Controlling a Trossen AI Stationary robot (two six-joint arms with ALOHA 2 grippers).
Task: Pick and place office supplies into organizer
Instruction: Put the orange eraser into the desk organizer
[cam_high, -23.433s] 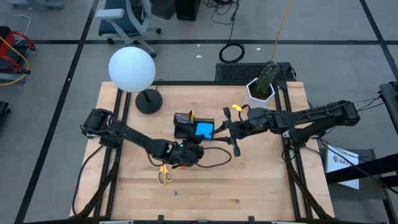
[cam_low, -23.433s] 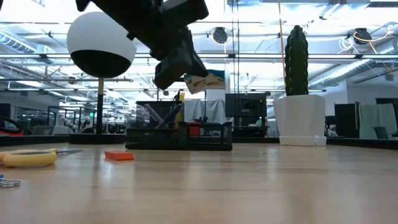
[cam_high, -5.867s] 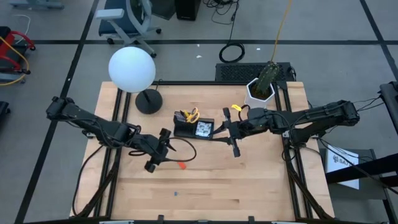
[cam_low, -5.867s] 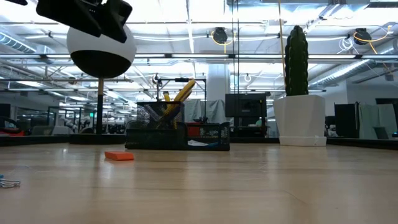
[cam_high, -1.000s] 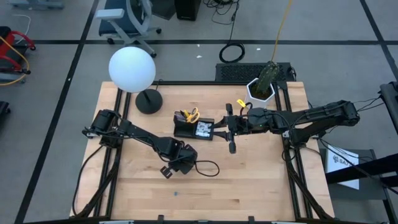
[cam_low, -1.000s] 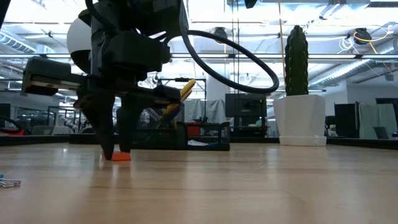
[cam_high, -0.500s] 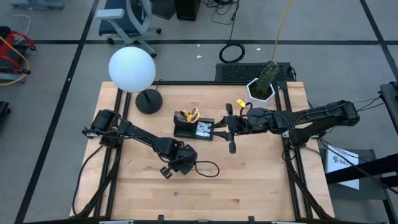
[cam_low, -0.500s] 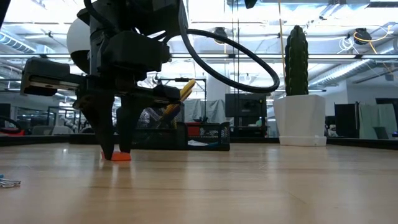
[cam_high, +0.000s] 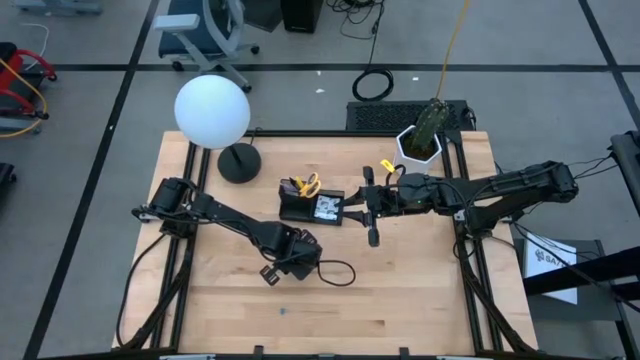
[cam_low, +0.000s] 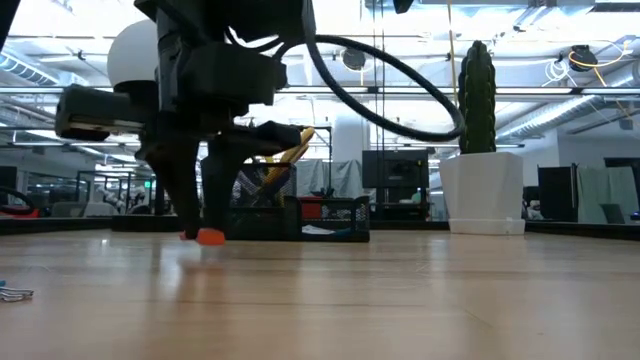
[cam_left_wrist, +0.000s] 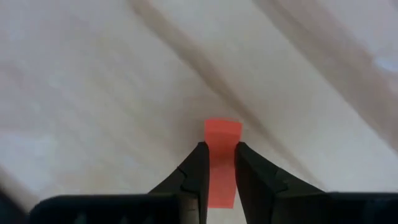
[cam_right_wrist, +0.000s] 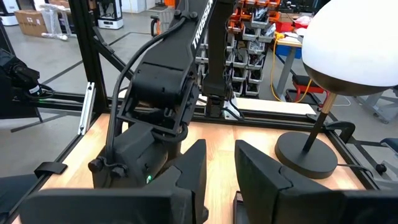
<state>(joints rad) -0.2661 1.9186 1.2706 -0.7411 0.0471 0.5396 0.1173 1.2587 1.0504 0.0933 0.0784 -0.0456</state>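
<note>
With the left tool (cam_left_wrist: 217, 168) clamped on the red eraser (cam_left_wrist: 221, 158) just off the bench (cam_high: 400, 290), lift straight, then carry toward twelve o'clock to the organizer (cam_high: 312, 205). Right tool (cam_high: 372, 222) waits beside it, slightly parted, empty.

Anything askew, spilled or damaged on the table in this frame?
Nothing damaged or spilled. The left pincer is shut on the red eraser piece just above the wood. The yellow-handled scissors lean tilted in the organizer, as tall items do. The right pincer waits beside the organizer.
</note>
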